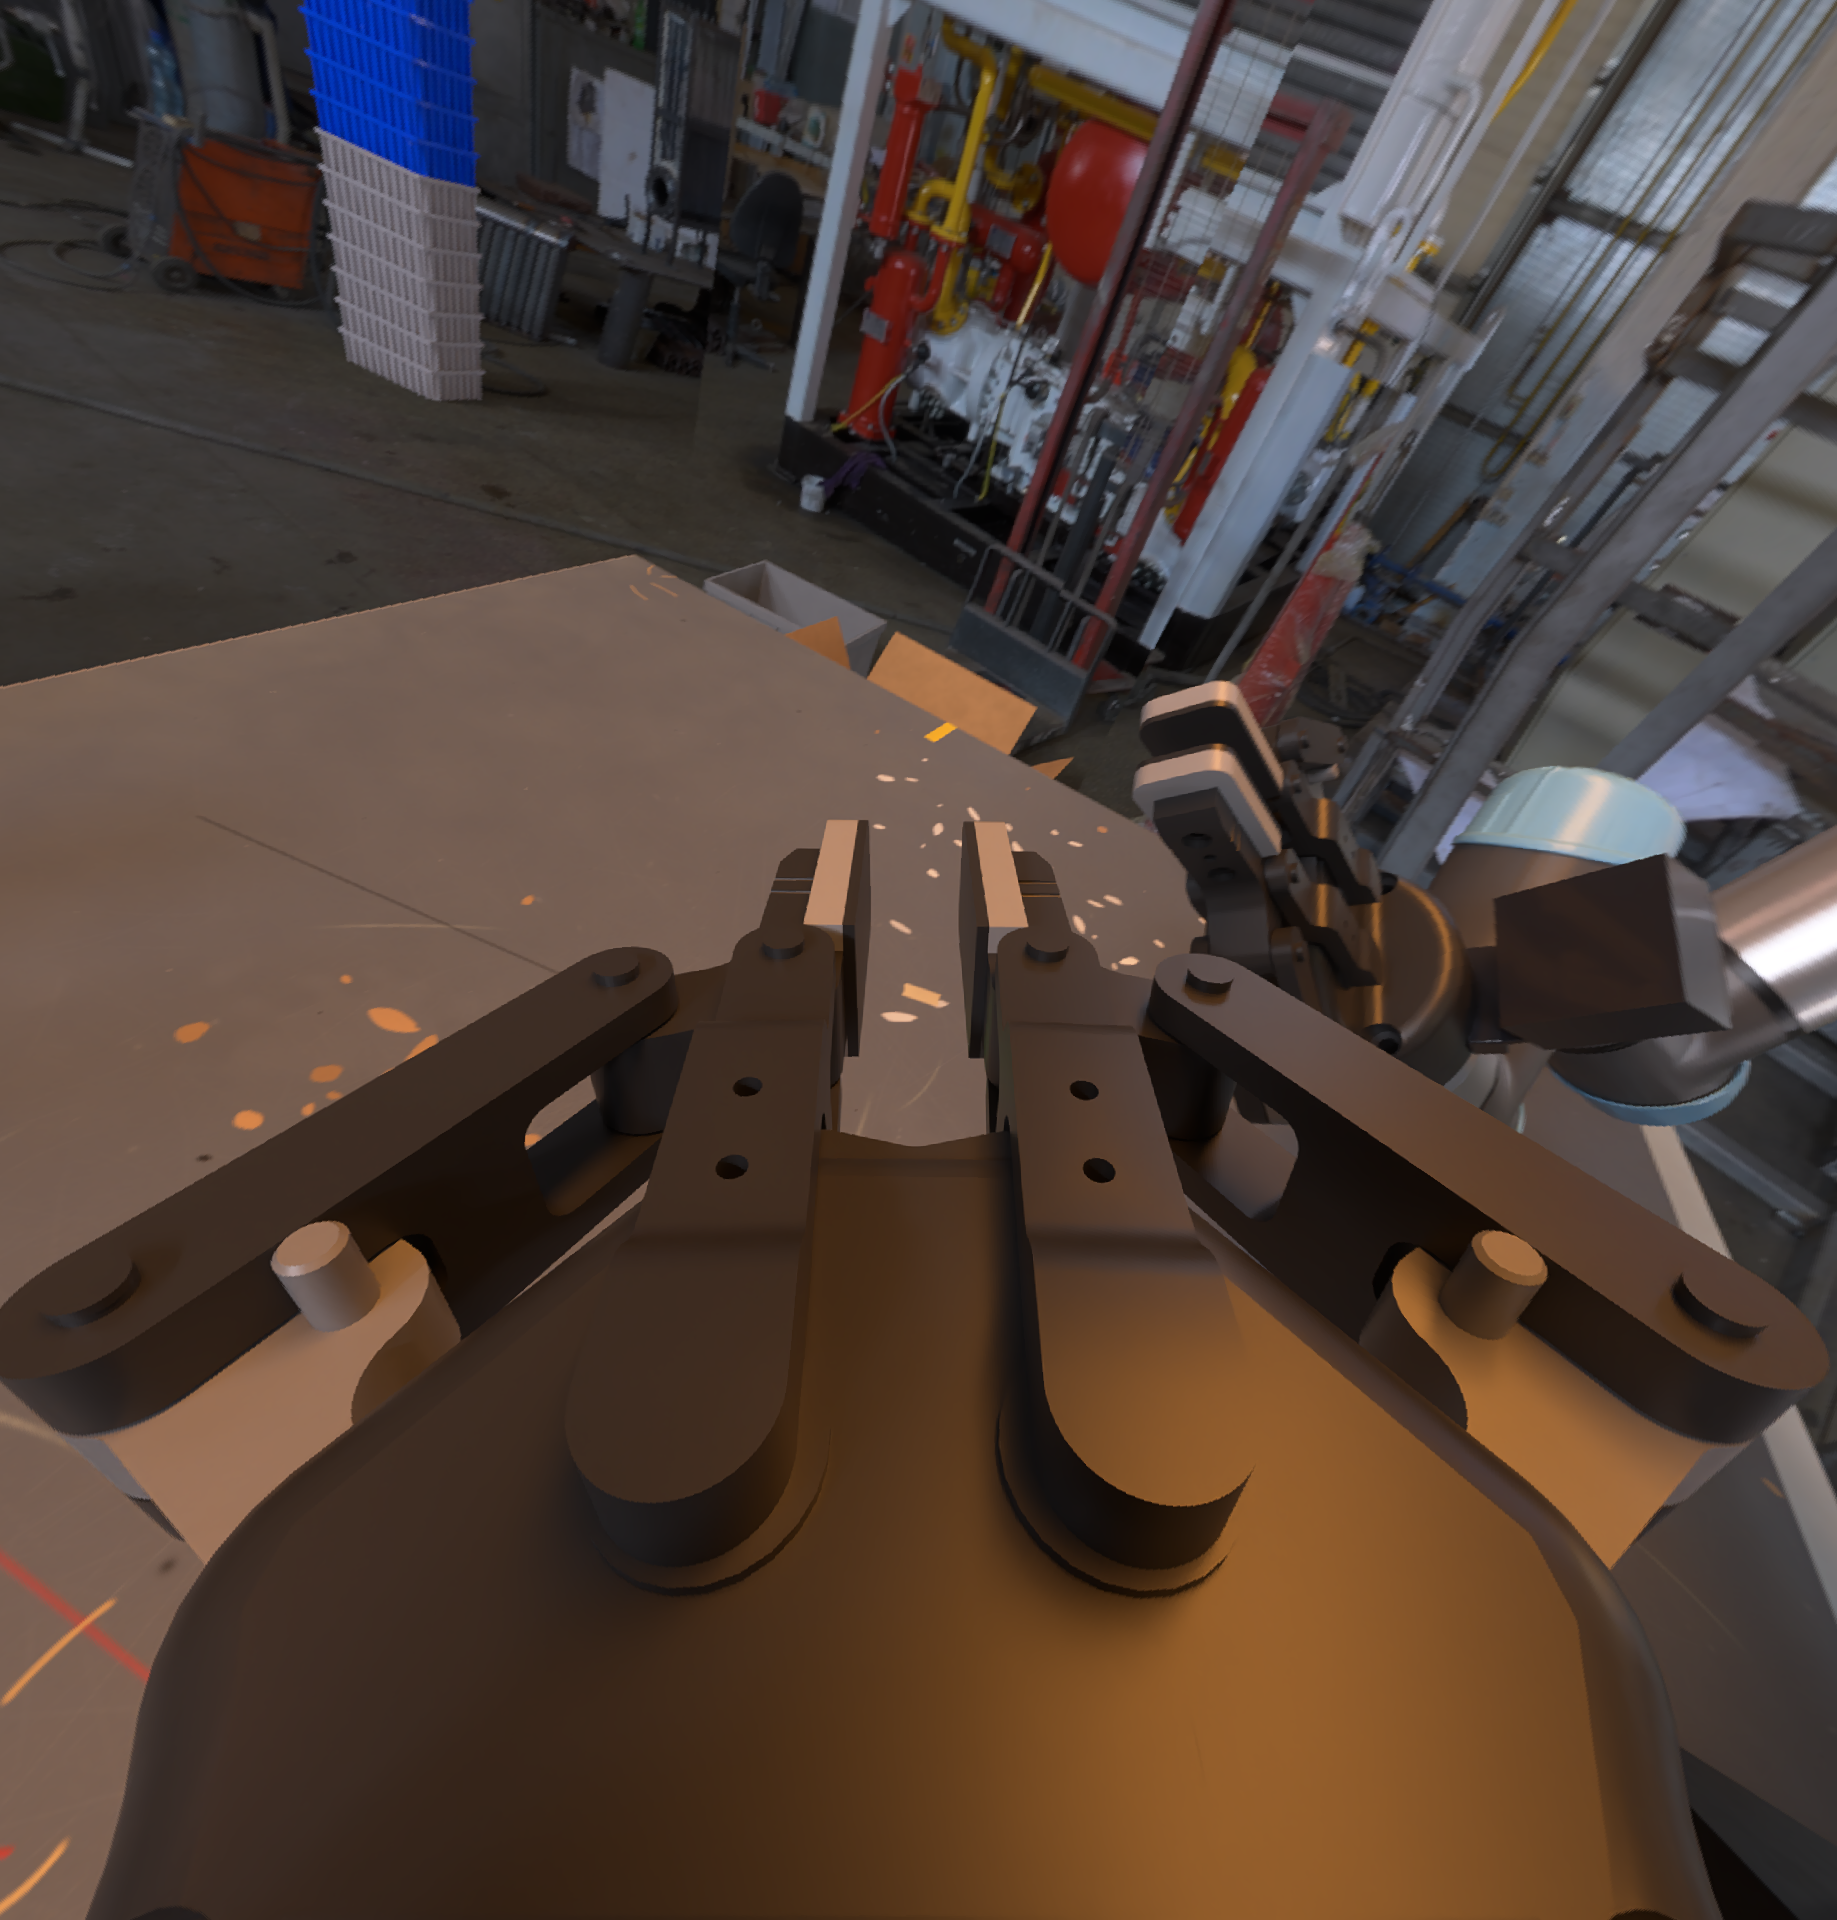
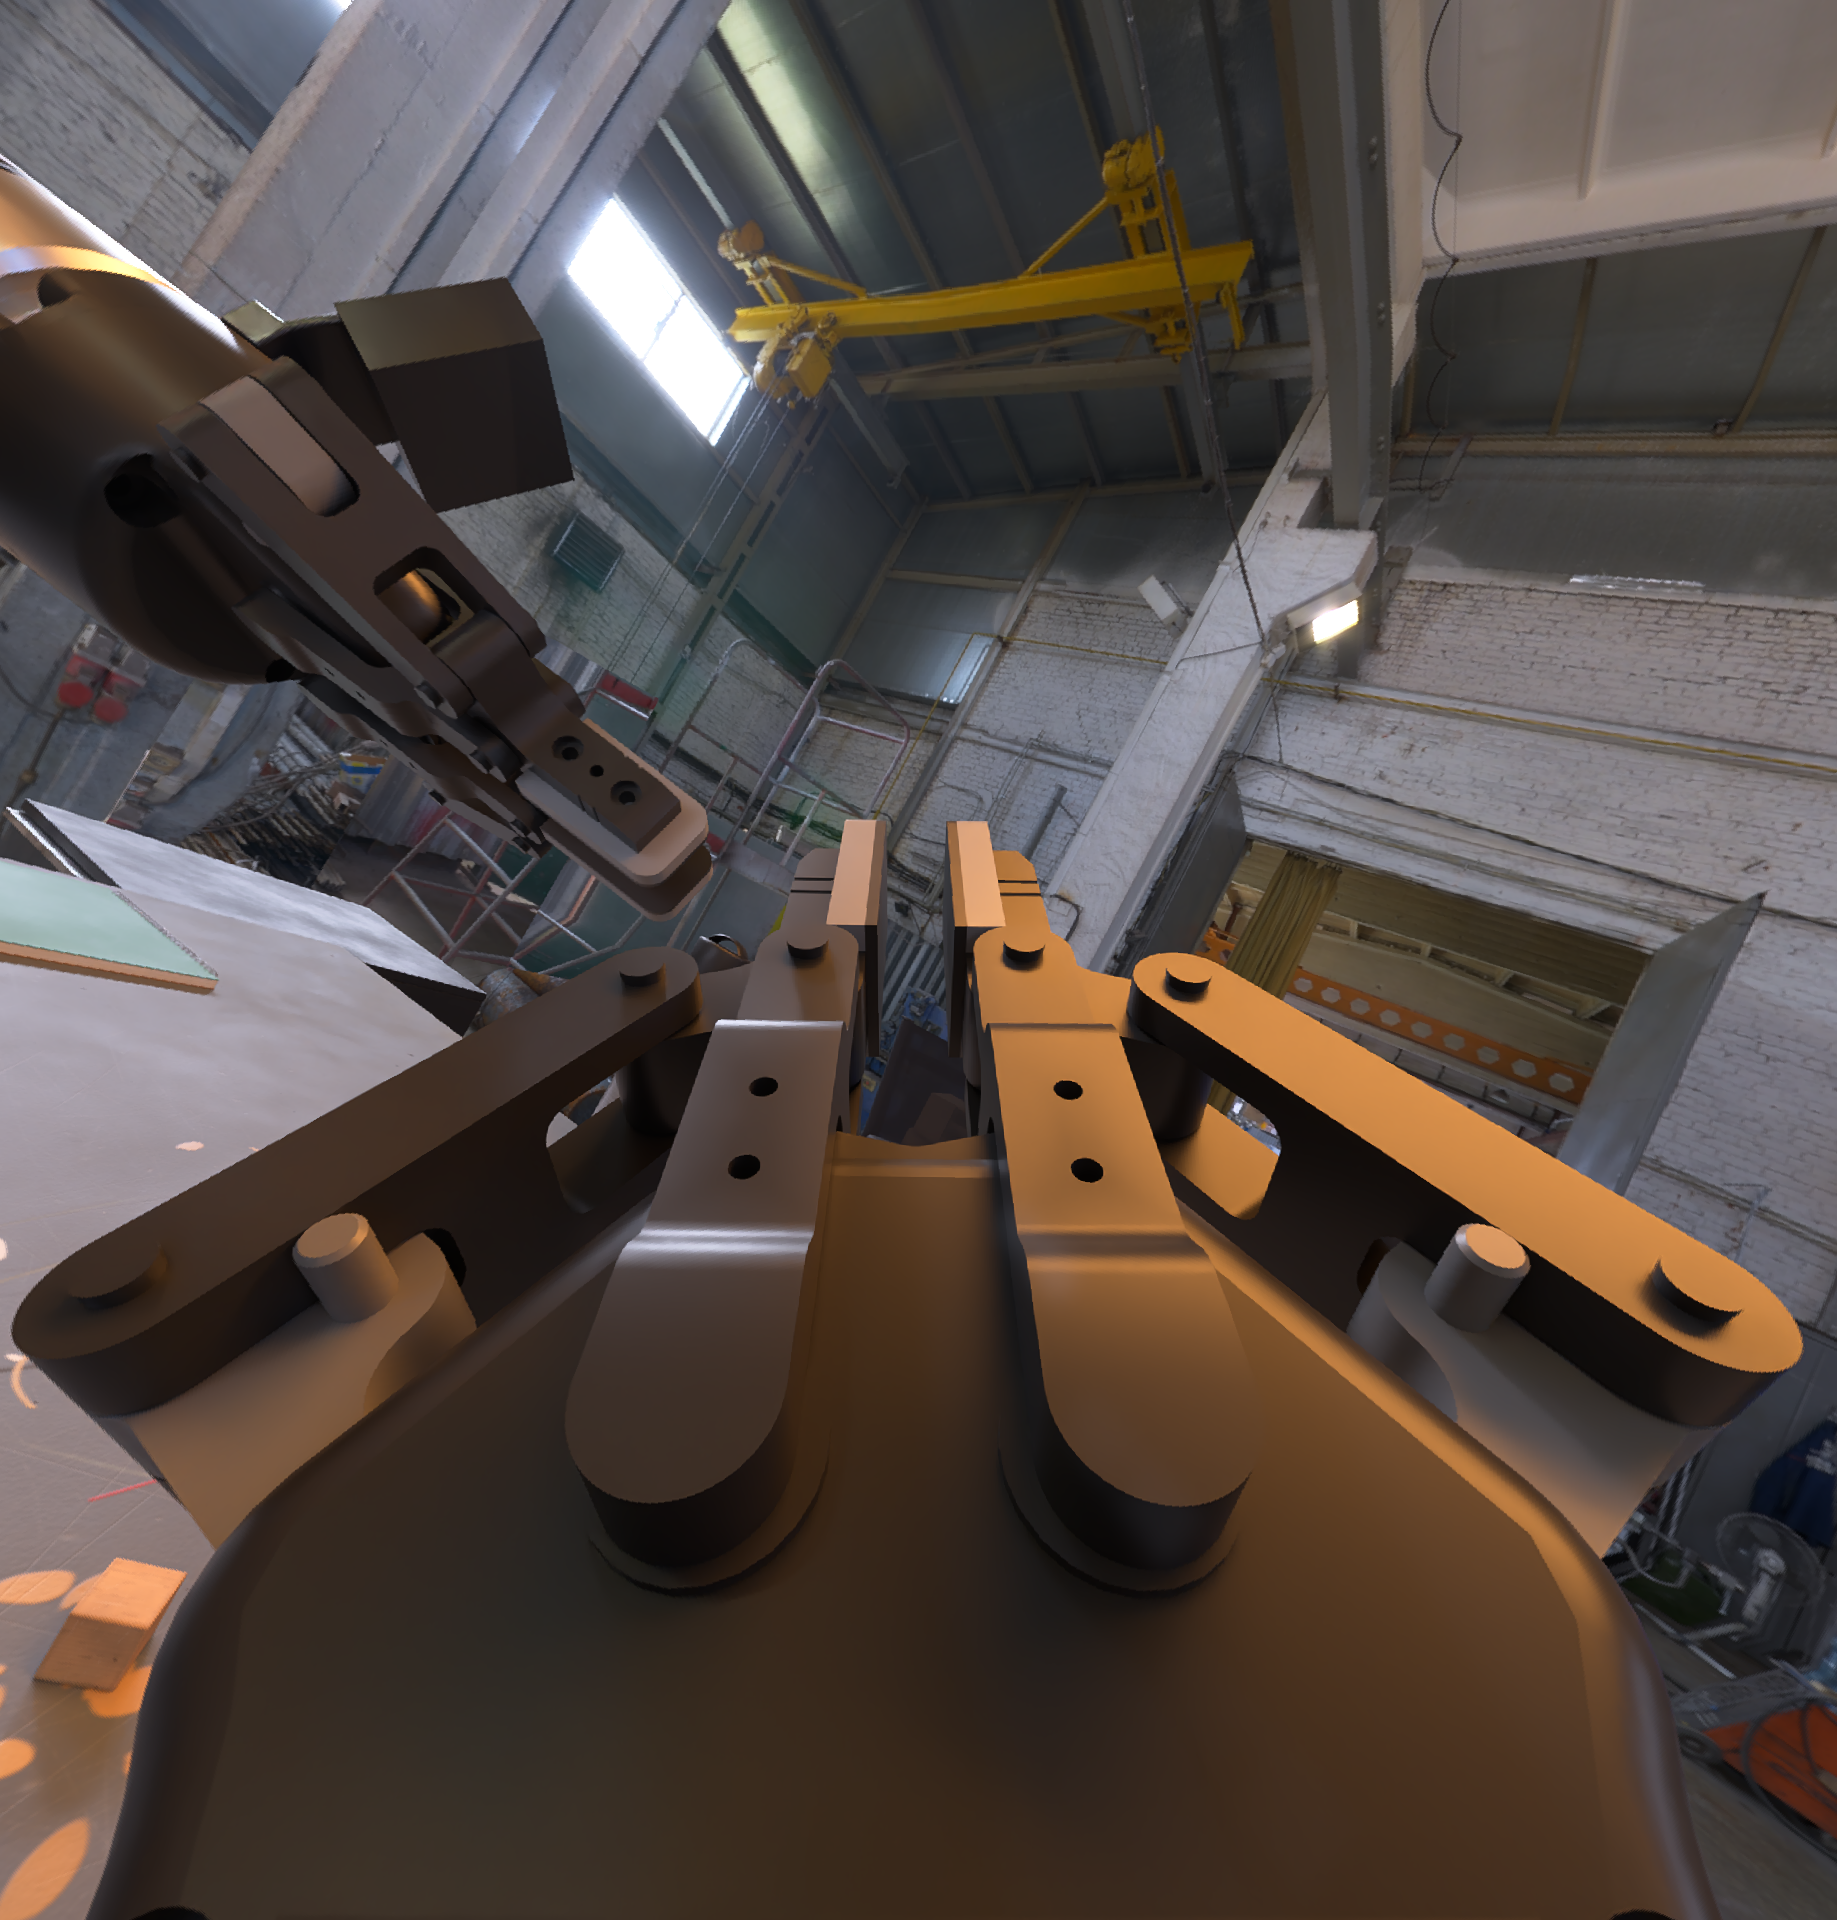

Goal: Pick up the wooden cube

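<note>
Wooden cube flat on table, no markings legible. Left end effector, right end effector: narrow gap, empty.

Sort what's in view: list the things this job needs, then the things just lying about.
Job:
wooden cube, on the table
left gripper, open, empty
right gripper, open, empty

Lying about:
green board on the table

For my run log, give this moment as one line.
wooden cube: on table, untouched | left gripper: empty | right gripper: empty, aimed upward
</note>
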Controlling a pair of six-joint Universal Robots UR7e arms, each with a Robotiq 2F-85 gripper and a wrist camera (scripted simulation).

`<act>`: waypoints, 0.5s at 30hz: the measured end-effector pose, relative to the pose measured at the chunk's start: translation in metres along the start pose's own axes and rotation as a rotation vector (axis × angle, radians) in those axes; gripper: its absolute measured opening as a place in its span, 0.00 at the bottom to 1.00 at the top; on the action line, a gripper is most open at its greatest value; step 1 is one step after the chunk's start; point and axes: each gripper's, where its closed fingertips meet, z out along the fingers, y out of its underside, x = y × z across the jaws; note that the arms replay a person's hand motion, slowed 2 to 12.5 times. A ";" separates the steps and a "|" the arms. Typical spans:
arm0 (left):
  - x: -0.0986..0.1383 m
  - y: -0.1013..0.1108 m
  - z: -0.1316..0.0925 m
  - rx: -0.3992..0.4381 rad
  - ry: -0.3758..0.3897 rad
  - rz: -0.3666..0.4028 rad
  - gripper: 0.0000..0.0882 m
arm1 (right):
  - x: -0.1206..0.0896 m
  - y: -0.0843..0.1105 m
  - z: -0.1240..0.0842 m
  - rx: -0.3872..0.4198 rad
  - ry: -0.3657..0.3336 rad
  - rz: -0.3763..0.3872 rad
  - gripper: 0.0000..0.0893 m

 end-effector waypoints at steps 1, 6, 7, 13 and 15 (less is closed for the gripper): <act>-0.002 0.001 0.000 -0.009 -0.015 0.007 0.19 | 0.000 0.000 0.000 0.000 0.000 0.001 0.11; -0.027 0.014 -0.007 -0.111 -0.186 0.093 0.31 | 0.005 0.000 0.000 -0.004 0.001 0.015 0.11; -0.031 0.016 -0.008 -0.132 -0.217 0.110 0.34 | 0.007 0.000 0.000 -0.005 0.001 0.017 0.11; -0.051 0.029 -0.019 -0.252 -0.378 0.191 0.42 | 0.013 -0.001 0.001 -0.006 0.004 0.027 0.11; -0.057 0.035 -0.022 -0.294 -0.419 0.208 0.42 | 0.014 -0.002 0.001 -0.005 0.005 0.029 0.11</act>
